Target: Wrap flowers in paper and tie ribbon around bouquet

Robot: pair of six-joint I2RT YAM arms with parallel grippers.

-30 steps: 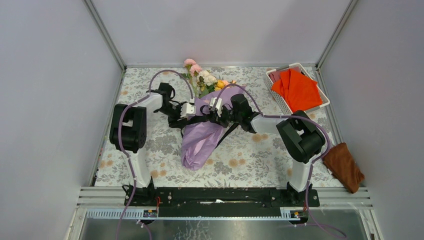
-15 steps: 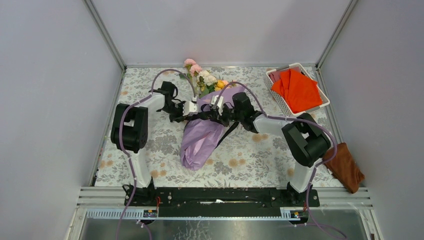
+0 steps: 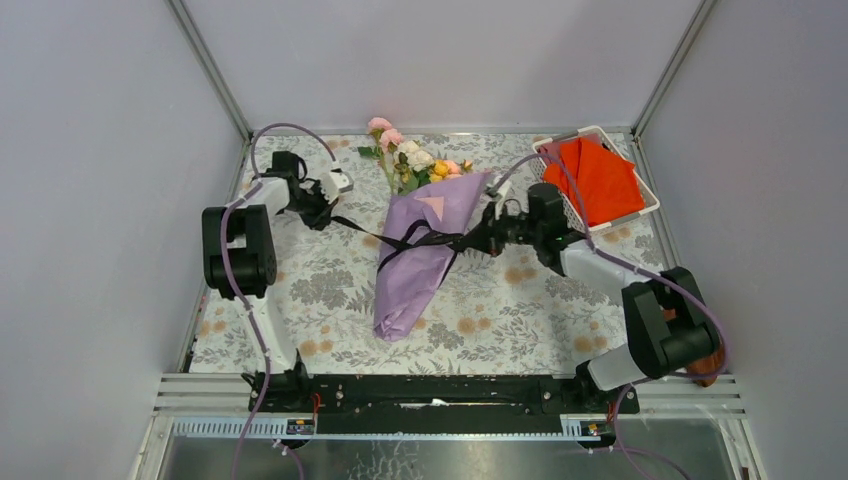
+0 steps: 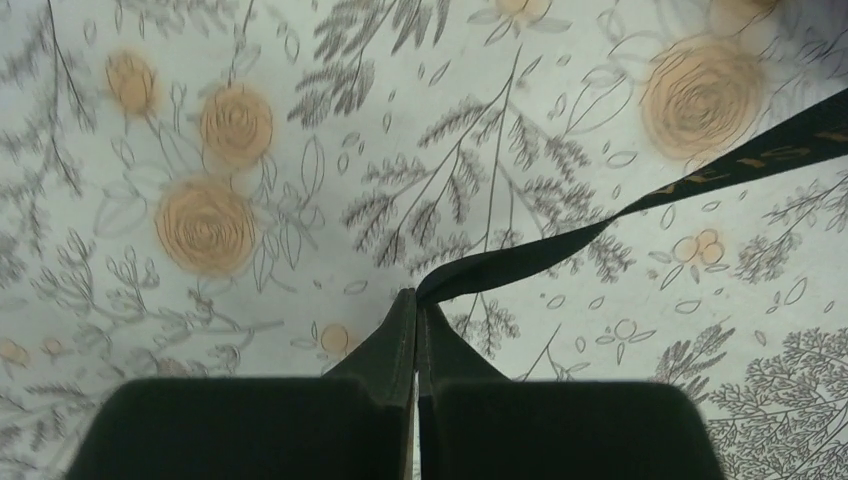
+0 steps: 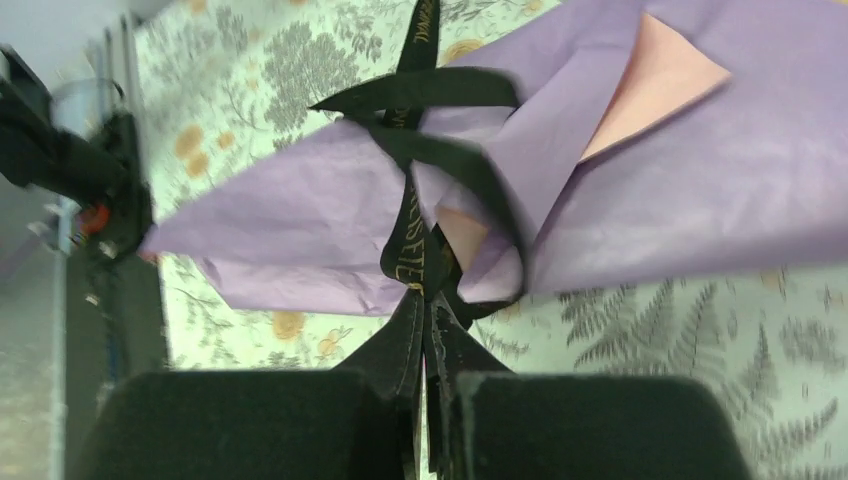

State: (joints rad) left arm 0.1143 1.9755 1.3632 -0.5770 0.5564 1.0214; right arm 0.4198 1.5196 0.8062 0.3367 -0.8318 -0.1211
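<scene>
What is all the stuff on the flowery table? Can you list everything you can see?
flowers: 1 bunch, pink, yellow and white with green leaves, sticking out of the far end of the paper
paper: 1 sheet, lilac outside and pale pink inside, wrapped in a cone at the middle of the table
ribbon: 1, black, crossed around the cone, its ends stretched out to both sides
basket: 1, white, far right corner
orange-red cloth: 1, folded, in the basket
brown cloth: 1, right table edge, mostly hidden behind the right arm
tablecloth: 1, pale with flower print, under everything
left claw: 1, black, shut on the ribbon's left end
right claw: 1, black, shut on the ribbon beside the cone
</scene>
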